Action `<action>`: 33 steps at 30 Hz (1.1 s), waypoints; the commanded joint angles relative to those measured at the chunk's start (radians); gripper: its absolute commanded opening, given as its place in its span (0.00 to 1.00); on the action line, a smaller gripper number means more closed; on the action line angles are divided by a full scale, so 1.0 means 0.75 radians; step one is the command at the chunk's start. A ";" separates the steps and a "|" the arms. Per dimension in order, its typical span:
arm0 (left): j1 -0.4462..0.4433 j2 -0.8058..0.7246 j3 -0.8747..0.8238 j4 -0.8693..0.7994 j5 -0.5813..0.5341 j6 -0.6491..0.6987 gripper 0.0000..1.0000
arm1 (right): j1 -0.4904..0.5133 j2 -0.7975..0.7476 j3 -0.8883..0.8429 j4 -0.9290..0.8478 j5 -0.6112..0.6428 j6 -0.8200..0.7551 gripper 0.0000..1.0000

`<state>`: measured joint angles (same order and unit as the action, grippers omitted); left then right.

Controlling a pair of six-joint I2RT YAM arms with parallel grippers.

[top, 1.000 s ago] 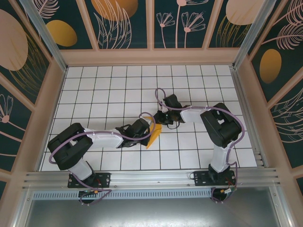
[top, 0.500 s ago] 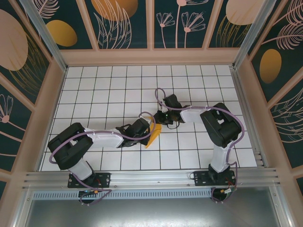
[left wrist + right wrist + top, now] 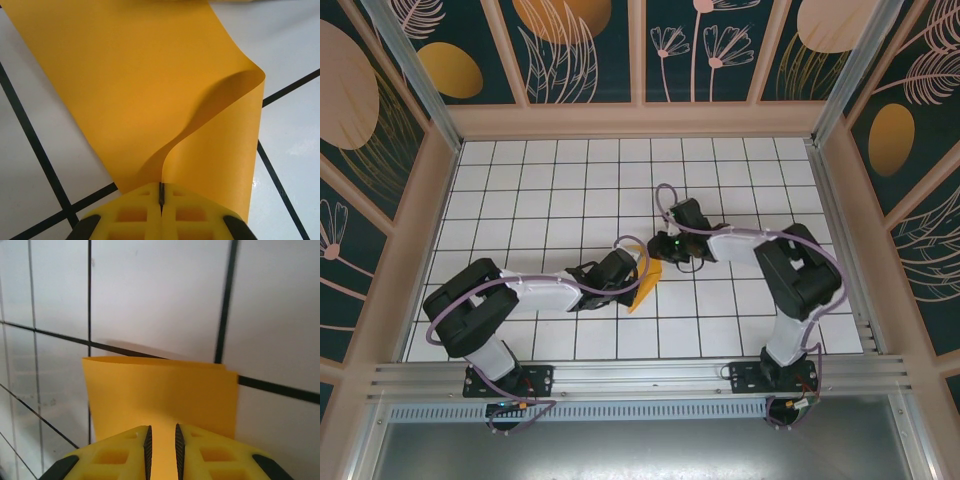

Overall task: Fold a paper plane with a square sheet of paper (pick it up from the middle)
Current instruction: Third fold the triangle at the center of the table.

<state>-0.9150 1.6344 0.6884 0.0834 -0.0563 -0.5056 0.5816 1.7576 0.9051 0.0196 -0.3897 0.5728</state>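
Observation:
The orange-yellow sheet of paper [image 3: 646, 286] lies folded on the white grid table, between the two arms. My left gripper [image 3: 636, 270] is shut on it. In the left wrist view the yellow jaws [image 3: 161, 192] pinch one edge, and the paper [image 3: 150, 85] curls up from the table into them. My right gripper [image 3: 656, 249] sits at the paper's far end. Its fingers [image 3: 145, 445] stand a narrow gap apart over the doubled paper [image 3: 160, 390], with nothing pinched between them.
The table [image 3: 550, 190] is a white tiled grid, walled by painted panels at the back [image 3: 640, 60] and sides. A metal rail [image 3: 640, 375] runs along the near edge by the arm bases. Open tiles lie behind and to both sides of the grippers.
My right arm has drawn back slightly to the right and its jaws have parted a little from the paper. The left gripper and the paper have stayed put.

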 commanded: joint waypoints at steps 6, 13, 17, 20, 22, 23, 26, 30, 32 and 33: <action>0.005 0.054 -0.005 -0.015 0.048 0.020 0.00 | 0.001 -0.486 -0.438 0.338 -0.026 0.336 0.11; 0.006 0.066 -0.004 -0.007 0.062 0.026 0.00 | 0.234 -0.511 -0.560 0.472 0.045 0.548 0.03; 0.007 0.075 0.003 -0.018 0.050 0.026 0.00 | 0.297 -0.406 -0.557 0.572 0.032 0.601 0.02; 0.007 0.075 0.002 -0.016 0.050 0.026 0.00 | 0.317 -0.332 -0.539 0.612 0.014 0.603 0.01; 0.007 0.073 0.003 -0.019 0.048 0.026 0.00 | 0.317 -0.303 -0.527 0.574 0.036 0.602 0.00; 0.007 0.071 0.003 -0.020 0.049 0.026 0.00 | 0.317 -0.300 -0.538 0.585 0.042 0.607 0.00; 0.006 0.070 0.001 -0.018 0.048 0.026 0.00 | 0.315 -0.283 -0.556 0.612 0.039 0.610 0.00; 0.005 0.081 0.006 -0.022 0.047 0.027 0.00 | 0.312 -0.245 -0.562 0.630 0.023 0.597 0.00; 0.006 0.082 0.007 -0.021 0.046 0.026 0.00 | 0.311 -0.214 -0.568 0.637 0.014 0.595 0.00; 0.006 0.084 0.007 -0.023 0.044 0.026 0.00 | 0.311 -0.209 -0.572 0.636 0.019 0.594 0.01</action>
<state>-0.9142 1.6520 0.6949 0.1123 -0.0422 -0.4992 0.8143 1.5757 0.4927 0.4610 -0.3676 1.0126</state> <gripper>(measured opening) 0.052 0.051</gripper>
